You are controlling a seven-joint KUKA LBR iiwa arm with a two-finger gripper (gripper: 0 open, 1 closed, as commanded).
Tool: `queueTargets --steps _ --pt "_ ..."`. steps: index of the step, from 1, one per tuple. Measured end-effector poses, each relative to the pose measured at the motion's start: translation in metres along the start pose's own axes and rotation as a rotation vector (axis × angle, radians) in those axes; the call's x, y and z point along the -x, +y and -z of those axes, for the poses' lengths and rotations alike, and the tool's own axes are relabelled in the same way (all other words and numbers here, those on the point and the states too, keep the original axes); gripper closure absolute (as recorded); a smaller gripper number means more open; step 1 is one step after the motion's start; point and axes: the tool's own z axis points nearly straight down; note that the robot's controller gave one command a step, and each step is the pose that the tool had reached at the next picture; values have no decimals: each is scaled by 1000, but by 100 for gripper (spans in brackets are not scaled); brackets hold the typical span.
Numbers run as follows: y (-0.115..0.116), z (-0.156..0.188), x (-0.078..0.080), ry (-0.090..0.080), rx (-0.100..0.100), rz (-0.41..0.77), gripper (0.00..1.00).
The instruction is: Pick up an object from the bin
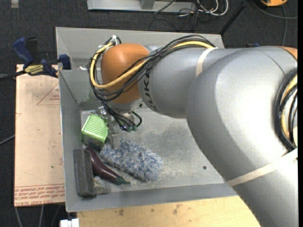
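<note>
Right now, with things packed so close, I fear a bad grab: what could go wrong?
The end effector hangs between the green ridged block and the fluffy blue-white duster, so it might catch both. The dark purple aubergine-shaped toy lies against the duster and could be dragged along.

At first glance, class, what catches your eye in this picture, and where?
The big grey arm with its orange wrist cover reaches in from the right over the bin. Its gripper hangs at the bin's left, beside a green ribbed block. Lower in the view lie a fluffy blue cloth, a purple aubergine-like toy and a grey block.
</note>
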Motion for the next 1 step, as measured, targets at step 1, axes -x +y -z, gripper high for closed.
queueTargets --steps 1 --pt "0 0 0 -5 -1 18 100"
